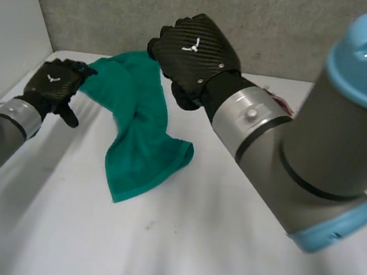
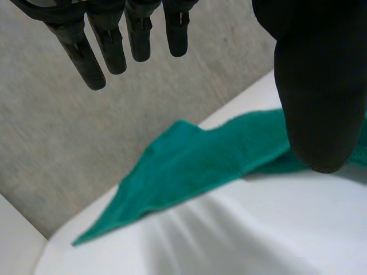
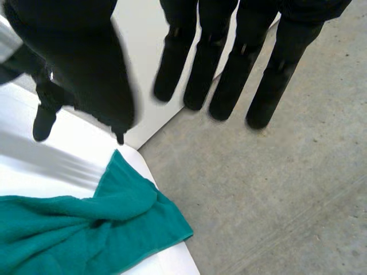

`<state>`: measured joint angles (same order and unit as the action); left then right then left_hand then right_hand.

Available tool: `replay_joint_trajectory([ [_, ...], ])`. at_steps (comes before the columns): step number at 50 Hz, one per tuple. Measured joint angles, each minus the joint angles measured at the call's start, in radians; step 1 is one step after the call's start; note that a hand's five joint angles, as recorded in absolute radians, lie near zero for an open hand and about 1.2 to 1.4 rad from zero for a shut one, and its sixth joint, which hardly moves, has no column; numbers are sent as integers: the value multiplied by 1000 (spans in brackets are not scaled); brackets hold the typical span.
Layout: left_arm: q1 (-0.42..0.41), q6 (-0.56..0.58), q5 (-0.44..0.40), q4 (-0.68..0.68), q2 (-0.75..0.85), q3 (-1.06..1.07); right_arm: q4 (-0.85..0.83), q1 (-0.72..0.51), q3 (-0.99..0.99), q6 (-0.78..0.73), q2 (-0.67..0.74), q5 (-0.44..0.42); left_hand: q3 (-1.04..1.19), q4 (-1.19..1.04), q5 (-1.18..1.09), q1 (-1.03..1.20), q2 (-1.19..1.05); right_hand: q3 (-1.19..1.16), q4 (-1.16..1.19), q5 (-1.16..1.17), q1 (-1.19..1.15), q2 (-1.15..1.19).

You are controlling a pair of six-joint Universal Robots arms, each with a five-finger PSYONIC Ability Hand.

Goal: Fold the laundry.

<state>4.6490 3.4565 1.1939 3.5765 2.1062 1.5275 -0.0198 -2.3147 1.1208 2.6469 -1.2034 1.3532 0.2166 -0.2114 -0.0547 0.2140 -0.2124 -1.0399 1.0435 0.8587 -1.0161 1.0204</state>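
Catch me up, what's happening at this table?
A two-armed robot is working on a green towel that lies bunched and twisted on the white table, not yet folded. The left hand is beside the towel's corner nearest it, fingers straight, gripping nothing. The right hand hovers above the towel's far end, mostly closed. Neither hand holds the cloth.

The crumpled teal-green terry cloth towel (image 1: pixel 145 146) looks soft, napped and matt. The flat white surface (image 1: pixel 188 248) beneath it is smooth with a faint sheen. At the towel's one o'clock, the black right hand (image 1: pixel 196 50) has a semi-gloss back with a carbon-fibre weave. At twelve o'clock, the grey wall (image 1: pixel 289 15) looks rough and speckled.
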Motion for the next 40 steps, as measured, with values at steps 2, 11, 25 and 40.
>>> replay_joint_trajectory([
  [2,-9,0,12,-17,41,-27,11,1,28,1,-29,3,0,0,0,0,0,357,-359,-361,347,-350],
  [11,-31,-9,30,-68,-51,34,32,15,-3,-13,215,1,0,0,0,0,0,686,-698,-700,659,-659],
  [25,-60,-15,18,-54,-304,234,-88,26,-271,-112,625,-20,0,0,0,0,0,595,-589,-572,572,-579],
  [40,-49,-14,17,-45,-315,274,-89,43,-431,-146,762,-13,0,0,0,0,0,377,-381,-375,351,-357],
])
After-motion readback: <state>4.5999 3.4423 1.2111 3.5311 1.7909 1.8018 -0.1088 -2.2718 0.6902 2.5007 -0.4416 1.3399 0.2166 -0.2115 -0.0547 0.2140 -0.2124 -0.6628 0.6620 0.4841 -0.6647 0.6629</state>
